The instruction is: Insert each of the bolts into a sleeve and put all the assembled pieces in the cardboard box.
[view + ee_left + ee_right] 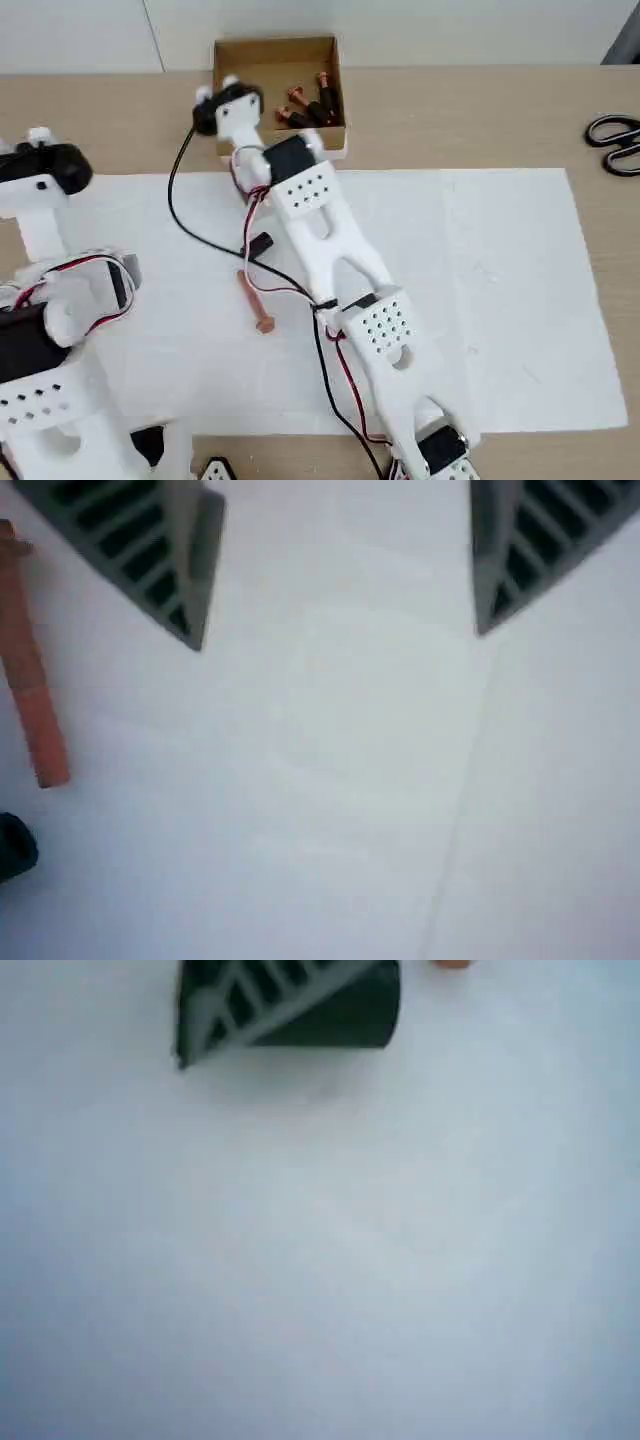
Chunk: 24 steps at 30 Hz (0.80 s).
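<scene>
White paper covered most of the table. The box stood at the top of the picture, left of the middle. Some finished pieces lay inside it, on its right side. One bolt lay flat on the paper, a bit left of the middle. A black sleeve lay just above it. A thin black cable ran close by the bolt.

The left gripper hung over bare paper, wide apart, with nothing in it. The bolt lay beside it, outside the jaws. The right gripper was right against the sleeve, but I could not tell if it was holding it.

Some things could go wrong. The bolt was round and the paper was smooth, so a small bump could make it roll away. The cable could catch the bolt and drag it. The sleeve was short, so a crooked squeeze could make it tip or pop out.
</scene>
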Motion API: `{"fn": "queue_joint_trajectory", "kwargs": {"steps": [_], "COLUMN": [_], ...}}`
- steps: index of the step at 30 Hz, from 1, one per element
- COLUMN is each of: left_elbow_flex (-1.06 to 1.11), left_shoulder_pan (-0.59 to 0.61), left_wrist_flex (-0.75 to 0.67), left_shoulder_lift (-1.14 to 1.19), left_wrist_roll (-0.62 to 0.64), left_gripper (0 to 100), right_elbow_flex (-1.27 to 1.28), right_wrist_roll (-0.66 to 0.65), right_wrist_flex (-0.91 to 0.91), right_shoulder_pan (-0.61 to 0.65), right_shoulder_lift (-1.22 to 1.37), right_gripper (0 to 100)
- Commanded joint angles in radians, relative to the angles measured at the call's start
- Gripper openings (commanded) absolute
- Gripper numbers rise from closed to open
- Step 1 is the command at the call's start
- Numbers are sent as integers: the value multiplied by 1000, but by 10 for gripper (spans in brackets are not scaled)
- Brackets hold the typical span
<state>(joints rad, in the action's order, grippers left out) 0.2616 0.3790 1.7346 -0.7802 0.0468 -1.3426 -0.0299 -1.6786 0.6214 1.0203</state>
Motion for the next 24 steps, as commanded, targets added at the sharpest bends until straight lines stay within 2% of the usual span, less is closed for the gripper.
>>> {"fn": "queue_joint_trajectory", "kwargs": {"steps": [1, 12, 14, 20, 24], "left_elbow_flex": [-2, -1, 8, 30, 30], "left_shoulder_pan": [32, 32, 32, 35, 35], "left_wrist_flex": [15, 12, 12, 11, 11], "left_shoulder_lift": [-18, -17, -17, -17, -17], "left_wrist_roll": [6, 6, 6, 6, 6], "left_gripper": [167, 167, 167, 167, 167], "right_elbow_flex": [94, 285, 310, 381, 393], "right_wrist_roll": [-17, 17, -17, -365, -551], "right_wrist_flex": [-12, -8, -8, -19, -18], "right_shoulder_pan": [28, 99, 101, 97, 94], "right_shoulder_lift": [-137, -298, -302, -306, -349], "right_gripper": [191, 191, 190, 190, 190]}}
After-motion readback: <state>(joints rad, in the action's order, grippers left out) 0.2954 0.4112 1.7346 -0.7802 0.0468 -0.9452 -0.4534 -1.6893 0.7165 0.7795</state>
